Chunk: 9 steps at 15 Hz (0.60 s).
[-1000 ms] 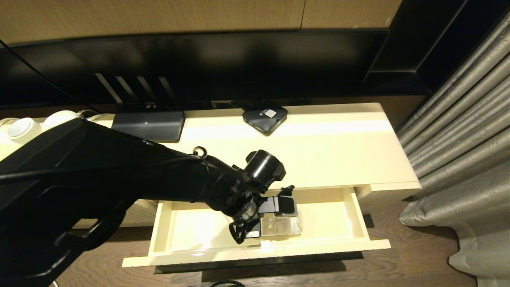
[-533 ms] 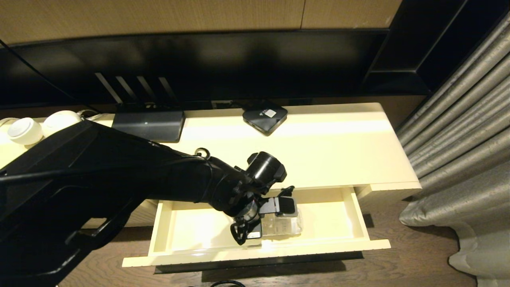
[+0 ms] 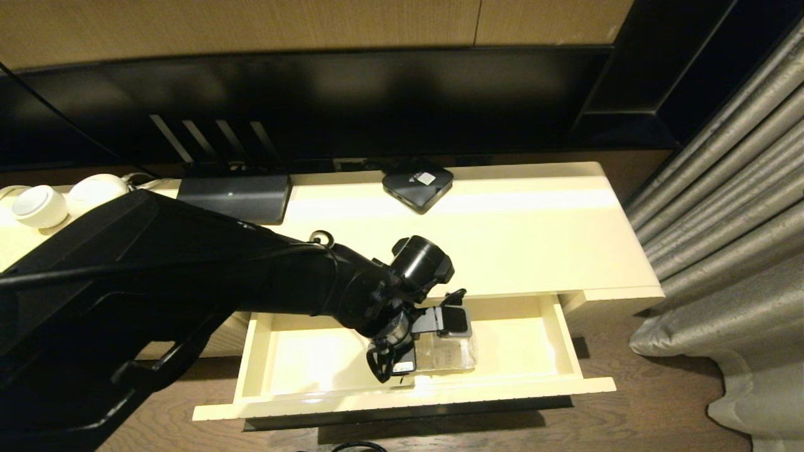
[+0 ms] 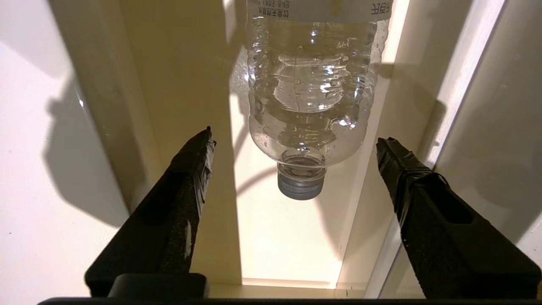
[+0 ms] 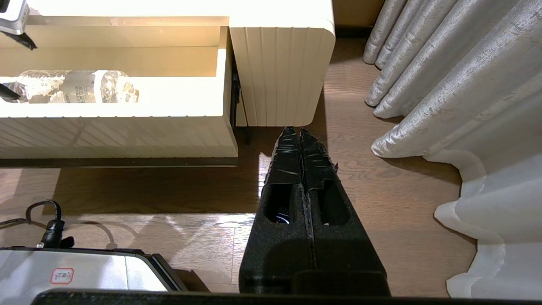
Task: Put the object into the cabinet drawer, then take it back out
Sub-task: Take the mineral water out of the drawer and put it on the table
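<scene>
In the head view the left gripper (image 3: 422,343) hides much of the water bottle (image 3: 447,356) lying in the open drawer (image 3: 314,358); its wrist view shows jaws wide, touching nothing; right gripper (image 5: 300,134) closed above floor (image 5: 381,203)

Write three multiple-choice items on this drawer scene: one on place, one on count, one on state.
1. Where does the small clear plastic water bottle lie?
A. inside the wide cream cabinet drawer
B. on the cabinet top
C. on the floor

2. How many drawers stand open?
A. two
B. one
C. none

3. How is the left gripper?
A. shut on the bottle
B. shut, empty
C. open, fingers clear of the bottle

Key: 1 A, it rests on the drawer floor; 2 B, only one is pulled out; 3 C, gaps show on both sides.
</scene>
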Tool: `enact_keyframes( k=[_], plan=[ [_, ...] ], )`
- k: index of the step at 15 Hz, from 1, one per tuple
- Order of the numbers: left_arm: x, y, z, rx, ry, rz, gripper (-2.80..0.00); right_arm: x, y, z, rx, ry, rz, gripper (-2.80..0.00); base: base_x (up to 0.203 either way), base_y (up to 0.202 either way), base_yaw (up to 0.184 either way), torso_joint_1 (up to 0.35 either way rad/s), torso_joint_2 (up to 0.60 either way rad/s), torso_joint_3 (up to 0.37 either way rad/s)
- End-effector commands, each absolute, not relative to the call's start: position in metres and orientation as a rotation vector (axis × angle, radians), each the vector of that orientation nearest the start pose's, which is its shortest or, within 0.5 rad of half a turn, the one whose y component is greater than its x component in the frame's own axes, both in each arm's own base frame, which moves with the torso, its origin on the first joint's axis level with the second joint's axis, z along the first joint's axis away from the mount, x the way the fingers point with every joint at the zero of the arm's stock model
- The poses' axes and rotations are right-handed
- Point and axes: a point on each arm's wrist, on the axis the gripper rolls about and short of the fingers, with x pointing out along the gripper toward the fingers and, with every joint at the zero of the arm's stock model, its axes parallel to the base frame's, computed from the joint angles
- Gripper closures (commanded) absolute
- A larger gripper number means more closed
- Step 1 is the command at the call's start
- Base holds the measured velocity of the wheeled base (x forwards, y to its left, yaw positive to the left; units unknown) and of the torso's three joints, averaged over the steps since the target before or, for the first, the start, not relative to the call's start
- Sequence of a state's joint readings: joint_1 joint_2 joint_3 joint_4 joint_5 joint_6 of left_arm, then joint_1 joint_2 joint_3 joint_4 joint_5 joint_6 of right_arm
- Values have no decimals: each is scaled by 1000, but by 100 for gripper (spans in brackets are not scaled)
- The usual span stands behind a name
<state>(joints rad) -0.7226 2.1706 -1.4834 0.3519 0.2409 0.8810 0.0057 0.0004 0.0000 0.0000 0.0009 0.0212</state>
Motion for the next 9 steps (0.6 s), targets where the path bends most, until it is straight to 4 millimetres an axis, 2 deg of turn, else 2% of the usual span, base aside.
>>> enact_keyframes(
  k=[1, 9],
  plan=[
    [307, -264, 108, 1290, 700, -848, -280, -23, 0, 76, 21, 2, 8, 0, 0, 0, 0, 0, 0, 0],
    [306, -265, 103, 1288, 709, -854, -280, -23, 0, 76, 21, 2, 8, 0, 0, 0, 0, 0, 0, 0]
  ],
)
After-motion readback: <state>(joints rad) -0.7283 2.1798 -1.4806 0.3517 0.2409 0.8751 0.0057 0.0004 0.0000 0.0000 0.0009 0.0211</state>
